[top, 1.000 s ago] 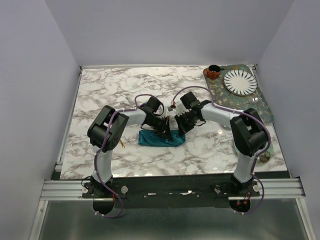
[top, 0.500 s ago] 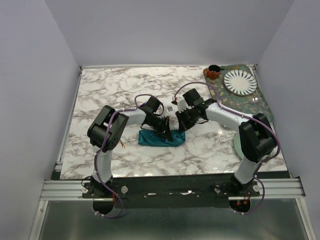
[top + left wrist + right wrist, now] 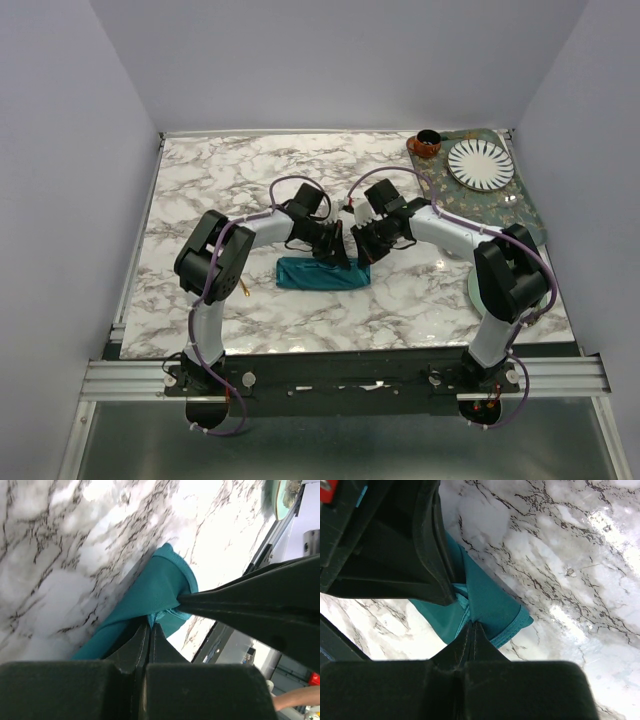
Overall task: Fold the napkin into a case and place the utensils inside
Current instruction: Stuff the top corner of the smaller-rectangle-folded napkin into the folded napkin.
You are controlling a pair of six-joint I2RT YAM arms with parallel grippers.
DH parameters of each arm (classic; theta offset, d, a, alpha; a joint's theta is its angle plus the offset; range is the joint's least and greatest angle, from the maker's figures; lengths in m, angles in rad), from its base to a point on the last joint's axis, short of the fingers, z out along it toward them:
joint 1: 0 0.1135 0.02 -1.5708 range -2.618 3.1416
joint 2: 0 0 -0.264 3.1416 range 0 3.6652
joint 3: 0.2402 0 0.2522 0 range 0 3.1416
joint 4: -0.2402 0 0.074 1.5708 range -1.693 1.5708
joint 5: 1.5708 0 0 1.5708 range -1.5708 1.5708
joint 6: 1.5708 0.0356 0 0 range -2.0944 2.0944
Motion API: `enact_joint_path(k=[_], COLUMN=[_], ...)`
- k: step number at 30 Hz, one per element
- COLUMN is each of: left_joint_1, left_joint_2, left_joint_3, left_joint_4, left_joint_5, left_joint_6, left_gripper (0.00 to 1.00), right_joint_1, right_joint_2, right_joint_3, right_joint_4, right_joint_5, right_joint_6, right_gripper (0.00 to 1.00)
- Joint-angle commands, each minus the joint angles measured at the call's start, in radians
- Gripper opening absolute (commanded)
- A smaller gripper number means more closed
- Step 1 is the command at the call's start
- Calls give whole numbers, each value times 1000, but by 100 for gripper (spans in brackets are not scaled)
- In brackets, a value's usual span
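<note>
The teal napkin [image 3: 318,274] lies on the marble as a narrow folded strip in the top view. My left gripper [image 3: 337,252] and right gripper [image 3: 360,250] meet tip to tip over its far right part. In the left wrist view the left gripper [image 3: 150,625] is shut on a pinch of the napkin [image 3: 150,592], with the right gripper's fingers [image 3: 250,607] reaching in from the right. In the right wrist view the right gripper [image 3: 474,624] is shut on a fold of the napkin [image 3: 492,600], right beside the left gripper's fingers [image 3: 415,555]. A gold utensil [image 3: 244,290] pokes out by the left arm.
At the back right a dark patterned placemat [image 3: 510,205] holds a striped plate [image 3: 480,163] and a brown cup [image 3: 428,143]. A pale green saucer [image 3: 473,290] sits half hidden behind the right arm and also shows as the saucer [image 3: 282,495] in the left wrist view.
Both grippers have risen slightly with the cloth pinched. The napkin is still a narrow strip of about the same length. The right elbow swung outward.
</note>
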State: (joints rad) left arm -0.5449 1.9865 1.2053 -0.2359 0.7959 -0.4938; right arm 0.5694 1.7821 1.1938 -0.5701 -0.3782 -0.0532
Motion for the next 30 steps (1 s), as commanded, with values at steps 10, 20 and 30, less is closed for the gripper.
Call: enact_joint_path(k=[10, 20, 30], left_joint_1=[-6, 3, 148], left_joint_2=[101, 30, -232], left_joint_3=[103, 59, -203], left_joint_4=[-77, 36, 319], left_joint_5=[-44, -30, -6], left_joint_6=[78, 28, -144], left_gripper=[2, 30, 47], right_joint_1=[7, 7, 7], right_joint_2=[-6, -6, -13], right_joint_3=[23, 0, -11], right_joint_4=[-13, -13, -1], right_joint_5=[19, 30, 32], right_joint_6=[-13, -40, -36], right_gripper=[1, 1, 0])
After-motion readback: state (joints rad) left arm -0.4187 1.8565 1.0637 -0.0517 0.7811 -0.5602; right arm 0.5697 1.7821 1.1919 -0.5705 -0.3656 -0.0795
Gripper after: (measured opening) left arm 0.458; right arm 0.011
